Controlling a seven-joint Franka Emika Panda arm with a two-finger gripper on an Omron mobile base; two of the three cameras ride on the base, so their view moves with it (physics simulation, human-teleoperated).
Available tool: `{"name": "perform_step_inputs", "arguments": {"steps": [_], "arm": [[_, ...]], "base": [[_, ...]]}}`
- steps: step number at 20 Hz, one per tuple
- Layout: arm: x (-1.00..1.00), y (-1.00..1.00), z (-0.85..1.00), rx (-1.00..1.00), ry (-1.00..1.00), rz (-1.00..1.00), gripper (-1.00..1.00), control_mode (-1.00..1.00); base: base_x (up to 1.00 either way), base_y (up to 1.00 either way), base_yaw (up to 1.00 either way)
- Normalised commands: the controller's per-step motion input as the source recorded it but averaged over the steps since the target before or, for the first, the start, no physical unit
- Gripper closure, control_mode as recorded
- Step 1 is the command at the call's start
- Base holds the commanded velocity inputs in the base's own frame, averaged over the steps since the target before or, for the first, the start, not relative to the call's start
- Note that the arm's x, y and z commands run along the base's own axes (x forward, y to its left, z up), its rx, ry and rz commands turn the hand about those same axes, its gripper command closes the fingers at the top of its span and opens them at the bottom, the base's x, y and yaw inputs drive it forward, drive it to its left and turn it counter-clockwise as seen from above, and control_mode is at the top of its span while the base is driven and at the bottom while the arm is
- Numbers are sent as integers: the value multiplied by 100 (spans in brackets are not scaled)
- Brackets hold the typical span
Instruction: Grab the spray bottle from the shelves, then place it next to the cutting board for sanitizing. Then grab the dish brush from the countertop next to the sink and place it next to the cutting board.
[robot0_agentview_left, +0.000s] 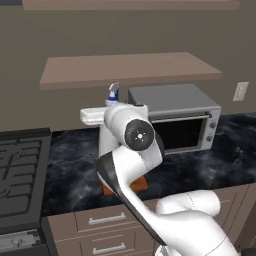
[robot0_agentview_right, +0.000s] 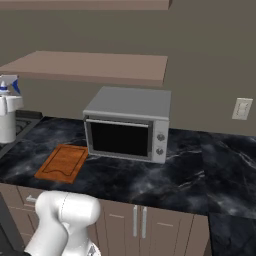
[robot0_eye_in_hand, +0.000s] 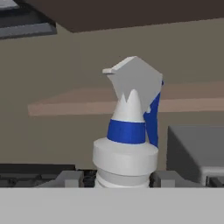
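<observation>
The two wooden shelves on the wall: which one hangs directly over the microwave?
The lower shelf, the brown board running just above the grey microwave. The upper shelf sits much higher, cut off by the top edge of the right base view.

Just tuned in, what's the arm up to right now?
The gripper is holding the spray bottle upright, its fingers on either side of the body, in the air below the shelves and left of the microwave. The cutting board lies on the countertop in front of the microwave's left end. The bottle has not been set down beside it yet.
</observation>
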Motion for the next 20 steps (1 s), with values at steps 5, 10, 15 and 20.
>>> {"name": "perform_step_inputs", "arguments": {"steps": [5, 10, 15, 20], "arm": [[53, 41, -32, -28, 17, 4, 100, -100], [30, 23, -79, -16, -3, 11, 100, -100], [25, 6, -85, -4, -6, 10, 100, -100], [38, 2, -64, 2, -3, 10, 100, -100]], "base": [[0, 0, 0], [0, 0, 0], [0, 0, 0], [0, 0, 0]]}}
